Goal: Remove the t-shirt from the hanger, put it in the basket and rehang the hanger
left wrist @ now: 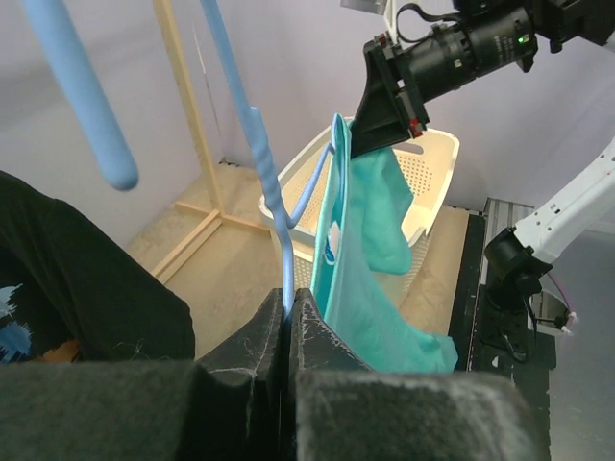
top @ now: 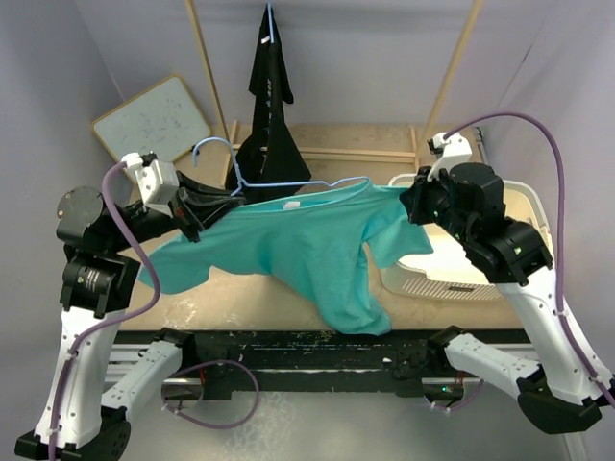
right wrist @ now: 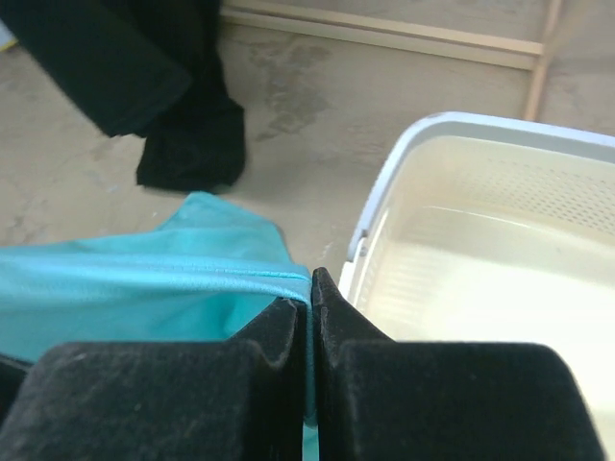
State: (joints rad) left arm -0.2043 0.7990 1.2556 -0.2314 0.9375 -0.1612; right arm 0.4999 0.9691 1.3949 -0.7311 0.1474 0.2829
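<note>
A teal t-shirt [top: 298, 252] hangs stretched between my two grippers above the table, partly on a light blue hanger [top: 288, 184]. My left gripper [top: 233, 200] is shut on the hanger's wire [left wrist: 284, 259], with the shirt [left wrist: 370, 288] hanging just right of its fingers. My right gripper [top: 413, 202] is shut on the shirt's right shoulder edge [right wrist: 192, 283] and holds it up beside the basket. The shirt's body droops toward the table's front edge.
A white laundry basket [top: 519, 197] stands at the right, under my right arm; it also shows in the right wrist view [right wrist: 500, 240]. A black garment [top: 272, 115] hangs from a wooden rack [top: 207, 86] at the back. A whiteboard [top: 154, 120] leans at the back left.
</note>
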